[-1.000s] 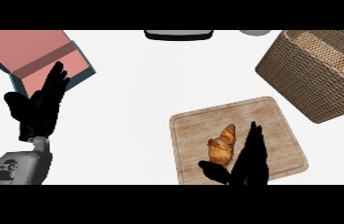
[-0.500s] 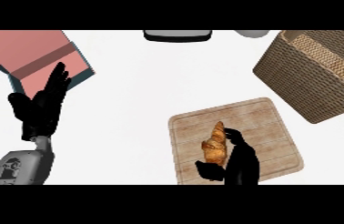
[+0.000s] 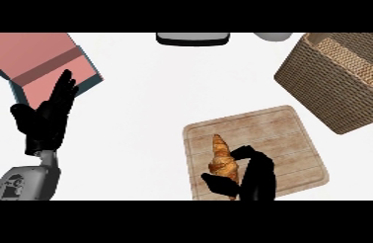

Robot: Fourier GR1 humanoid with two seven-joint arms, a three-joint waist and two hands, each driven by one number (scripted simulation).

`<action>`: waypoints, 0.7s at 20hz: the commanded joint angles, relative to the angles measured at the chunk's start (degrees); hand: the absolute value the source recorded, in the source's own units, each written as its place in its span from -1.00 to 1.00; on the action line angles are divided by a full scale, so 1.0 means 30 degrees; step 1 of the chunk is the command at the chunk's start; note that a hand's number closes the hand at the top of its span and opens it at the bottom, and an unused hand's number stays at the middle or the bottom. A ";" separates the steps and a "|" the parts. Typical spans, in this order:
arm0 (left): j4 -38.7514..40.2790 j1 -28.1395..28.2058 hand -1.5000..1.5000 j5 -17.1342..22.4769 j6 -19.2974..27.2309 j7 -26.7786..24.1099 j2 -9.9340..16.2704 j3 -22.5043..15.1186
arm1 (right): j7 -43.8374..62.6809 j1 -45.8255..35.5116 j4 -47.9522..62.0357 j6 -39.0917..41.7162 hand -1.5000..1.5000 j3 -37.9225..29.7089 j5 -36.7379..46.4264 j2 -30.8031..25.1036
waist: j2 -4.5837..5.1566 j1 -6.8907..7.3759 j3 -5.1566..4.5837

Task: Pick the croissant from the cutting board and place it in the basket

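The robot's right hand (image 3: 251, 180) closes around the lower end of the croissant (image 3: 221, 157) on the wooden cutting board (image 3: 291, 138), its fingers arched over the pastry's right flank and its thumb tucked under the near tip, where a second ago the same hand lay flat and straight beside it. Half a second ago the fingers were only beginning to bend; they now curl round the pastry, which suggests the grasp is all but made and a lift is the next step. The croissant itself lies on the board's left half, pointing away from the robot, its far tip in the open and its near end partly hidden by the hand; it looks a little turned from its earlier slant, though it has not left the wood. The woven basket (image 3: 331, 79), the pastry's destination, stands well apart at the upper right, beyond the board's far corner. The left hand (image 3: 47, 118) rests at the left edge, fingers straight and spread, just below a pink box (image 3: 40, 64), unmoved throughout.
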 commanded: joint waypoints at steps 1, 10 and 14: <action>0.0510 -0.1204 0.00 0.0229 -0.0058 0.0650 -0.0023 0.0350 | 0.0499 -0.2417 0.3158 -0.1303 1.00 -0.0276 -0.2073 0.0335 | 0.0446 0.0179 0.0310; 0.0393 -0.0623 0.00 0.0044 -0.0368 -0.0346 -0.0388 -0.0256 | -0.7855 -0.8717 0.7714 -0.1077 1.00 -0.2583 -0.7397 0.0335 | 0.0779 0.1391 0.0377; 0.0641 -0.1203 0.00 0.0332 -0.0811 0.0247 0.0031 0.0045 | -1.0397 -1.0854 0.7766 -0.3294 1.00 -0.3419 -0.9466 0.0344 | 0.0613 0.0922 0.0352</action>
